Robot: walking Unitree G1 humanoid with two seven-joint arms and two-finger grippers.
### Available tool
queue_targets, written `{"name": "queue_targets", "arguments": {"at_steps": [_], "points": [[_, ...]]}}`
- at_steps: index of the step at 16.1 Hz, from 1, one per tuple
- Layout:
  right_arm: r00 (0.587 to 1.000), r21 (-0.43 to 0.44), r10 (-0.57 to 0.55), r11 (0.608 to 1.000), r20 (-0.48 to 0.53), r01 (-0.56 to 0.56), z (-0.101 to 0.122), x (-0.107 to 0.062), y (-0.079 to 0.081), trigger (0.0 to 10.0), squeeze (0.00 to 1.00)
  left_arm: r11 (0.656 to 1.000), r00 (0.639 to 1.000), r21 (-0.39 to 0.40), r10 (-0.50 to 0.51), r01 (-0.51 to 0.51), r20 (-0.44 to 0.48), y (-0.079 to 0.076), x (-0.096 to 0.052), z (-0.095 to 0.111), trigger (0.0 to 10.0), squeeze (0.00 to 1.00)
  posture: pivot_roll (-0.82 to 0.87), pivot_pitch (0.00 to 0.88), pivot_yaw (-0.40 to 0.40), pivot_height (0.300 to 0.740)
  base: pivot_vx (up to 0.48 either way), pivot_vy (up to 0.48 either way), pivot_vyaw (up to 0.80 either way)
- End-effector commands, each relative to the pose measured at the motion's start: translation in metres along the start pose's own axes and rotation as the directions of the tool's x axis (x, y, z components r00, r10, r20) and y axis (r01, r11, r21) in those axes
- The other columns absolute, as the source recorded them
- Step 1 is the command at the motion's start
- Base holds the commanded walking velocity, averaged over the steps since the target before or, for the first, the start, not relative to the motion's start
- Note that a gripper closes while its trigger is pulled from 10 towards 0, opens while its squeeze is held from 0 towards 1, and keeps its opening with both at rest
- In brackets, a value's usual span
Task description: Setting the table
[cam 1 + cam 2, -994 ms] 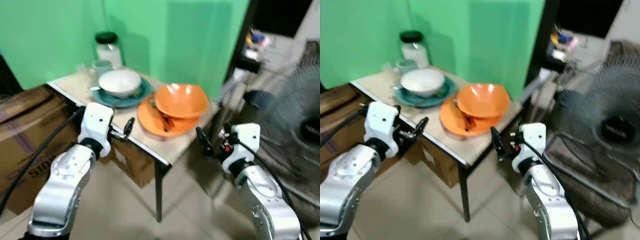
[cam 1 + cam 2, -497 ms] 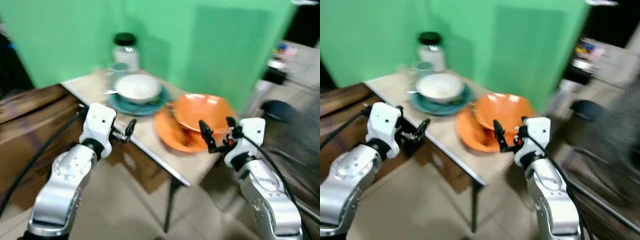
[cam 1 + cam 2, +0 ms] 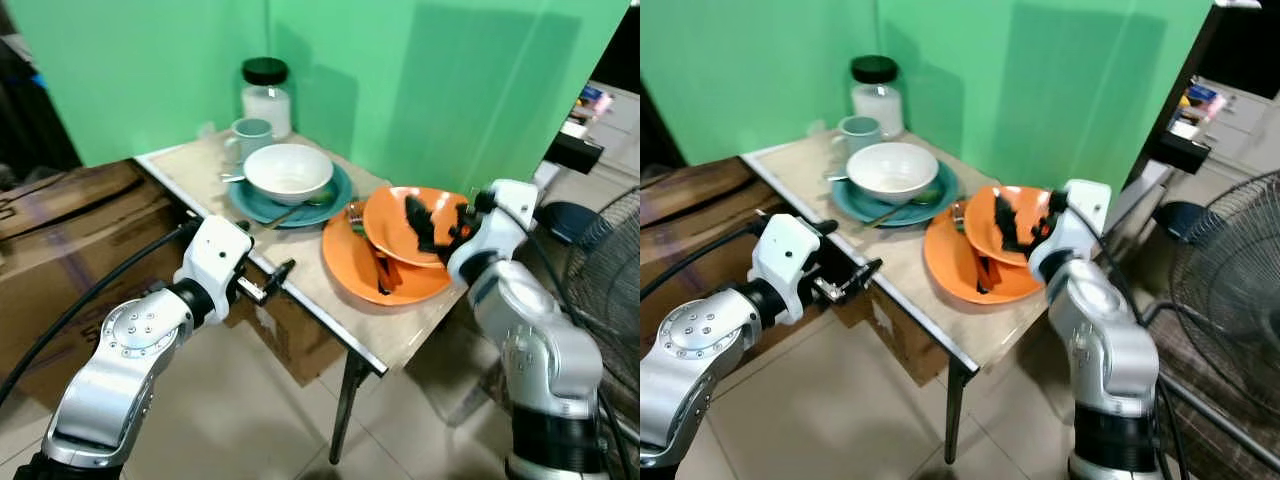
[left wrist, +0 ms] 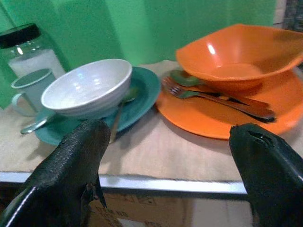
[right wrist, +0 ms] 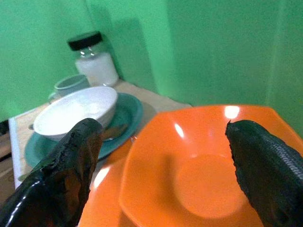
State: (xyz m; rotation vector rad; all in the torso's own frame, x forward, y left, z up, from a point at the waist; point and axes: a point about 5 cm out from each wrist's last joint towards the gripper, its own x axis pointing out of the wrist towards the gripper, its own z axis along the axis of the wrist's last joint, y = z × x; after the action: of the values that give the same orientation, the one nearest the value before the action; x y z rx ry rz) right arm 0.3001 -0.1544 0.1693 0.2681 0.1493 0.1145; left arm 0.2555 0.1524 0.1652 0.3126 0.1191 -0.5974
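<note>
Orange bowl is sitting tilted on the orange plate, propped by the fork and spoon lying under it — likely why the right tool, fingers apart, is reaching over its rim. White bowl is resting on the teal plate beside a mug and jar. Left tool is hovering open at the tabletop edge. No writing is legible.
</note>
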Motion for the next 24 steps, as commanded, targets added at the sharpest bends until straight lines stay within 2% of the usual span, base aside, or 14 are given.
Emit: {"name": "queue_targets", "arguments": {"at_steps": [1, 3, 4, 5, 8, 10, 11, 12, 13, 14, 15, 16, 17, 24], "points": [[0.996, 0.017, -0.080, 0.997, -0.050, 0.081, -0.004, 0.004, -0.014, 10.0, 1.00, 0.998, 0.998, -0.009, -0.062, 0.063, 0.017, -0.004, 0.003, 0.002, 10.0, 0.00, 0.07, 0.000, -0.025, 0.740, 0.000, 0.000, 0.00], [0.978, 0.021, -0.187, 0.982, -0.096, 0.190, -0.003, 0.014, -0.031, 10.0, 1.00, 0.984, 0.986, -0.060, -0.166, 0.167, 0.025, -0.011, 0.005, -0.001, 10.0, 0.00, 0.05, 0.000, -0.019, 0.740, 0.000, 0.000, 0.00], [0.969, -0.013, -0.227, 0.974, -0.100, 0.226, -0.003, 0.016, -0.036, 10.0, 0.82, 0.982, 0.984, -0.068, -0.175, 0.176, 0.028, -0.012, 0.005, -0.001, 10.0, 0.00, 0.05, 0.000, -0.019, 0.740, 0.000, 0.000, 0.00], [0.952, -0.010, -0.278, 0.960, -0.128, 0.279, -0.003, 0.021, -0.046, 10.0, 0.00, 0.980, 0.983, -0.078, -0.182, 0.184, 0.033, -0.012, 0.005, -0.002, 10.0, 0.00, 0.05, 0.000, -0.019, 0.740, 0.000, 0.000, 0.00], [0.913, 0.086, -0.329, 0.930, -0.243, 0.358, -0.009, 0.026, -0.058, 10.0, 0.00, 0.966, 0.971, -0.102, -0.236, 0.238, 0.031, -0.016, 0.003, -0.003, 10.0, 0.00, 0.05, 0.000, -0.027, 0.740, 0.000, 0.000, 0.00], [0.907, 0.157, -0.293, 0.923, -0.302, 0.350, -0.016, 0.027, -0.054, 10.0, 0.00, 0.953, 0.961, -0.128, -0.276, 0.276, 0.015, -0.019, 0.000, -0.006, 10.0, 0.00, 0.05, 0.000, -0.028, 0.740, 0.000, 0.000, 0.00], [0.910, 0.236, -0.246, 0.913, -0.333, 0.333, -0.021, 0.029, -0.049, 10.0, 0.00, 0.947, 0.957, -0.143, -0.289, 0.287, 0.006, -0.020, -0.001, -0.007, 10.0, 0.00, 0.05, 0.000, -0.028, 0.740, 0.000, 0.000, 0.00], [0.914, 0.313, -0.204, 0.894, -0.350, 0.319, -0.023, 0.030, -0.045, 6.5, 0.00, 0.945, 0.956, -0.148, -0.295, 0.292, 0.003, -0.020, -0.002, -0.008, 10.0, 0.00, 0.05, 0.000, -0.029, 0.740, 0.000, 0.000, 0.00], [0.916, 0.359, -0.185, 0.878, -0.357, 0.317, -0.025, 0.031, -0.043, 3.8, 0.00, 0.944, 0.955, -0.149, -0.297, 0.294, 0.003, -0.019, -0.003, -0.008, 10.0, 0.00, 0.05, 0.000, -0.029, 0.740, 0.000, 0.000, 0.00], [0.916, 0.370, -0.183, 0.873, -0.358, 0.319, -0.025, 0.031, -0.043, 3.8, 0.00, 0.944, 0.955, -0.148, -0.297, 0.294, 0.003, -0.019, -0.003, -0.008, 10.0, 0.00, 0.05, 0.000, -0.029, 0.740, 0.000, 0.000, 0.00], [0.924, 0.436, -0.175, 0.841, -0.340, 0.319, -0.025, 0.033, -0.044, 1.0, 0.00, 0.944, 0.954, -0.146, -0.298, 0.295, 0.003, -0.019, -0.003, -0.008, 10.0, 0.00, 0.05, 0.000, -0.031, 0.740, 0.000, 0.000, 0.00], [0.926, 0.451, -0.175, 0.833, -0.334, 0.320, -0.024, 0.033, -0.045, 0.4, 0.00, 0.944, 0.954, -0.146, -0.298, 0.295, 0.002, -0.019, -0.003, -0.008, 10.0, 0.00, 0.05, 0.000, -0.031, 0.740, 0.000, 0.000, 0.00], [0.929, 0.466, -0.175, 0.825, -0.326, 0.319, -0.024, 0.034, -0.045, 0.0, 0.00, 0.944, 0.954, -0.147, -0.299, 0.295, 0.000, -0.019, -0.003, -0.007, 10.0, 0.00, 0.05, 0.000, -0.030, 0.740, 0.000, 0.000, 0.00], [0.920, 0.475, -0.192, 0.810, -0.341, 0.345, -0.030, 0.035, -0.046, 0.0, 0.00, 0.946, 0.955, -0.135, -0.297, 0.294, -0.006, -0.018, -0.003, -0.006, 10.0, 0.00, 0.05, 0.000, -0.034, 0.740, 0.000, 0.000, 0.00]]}}
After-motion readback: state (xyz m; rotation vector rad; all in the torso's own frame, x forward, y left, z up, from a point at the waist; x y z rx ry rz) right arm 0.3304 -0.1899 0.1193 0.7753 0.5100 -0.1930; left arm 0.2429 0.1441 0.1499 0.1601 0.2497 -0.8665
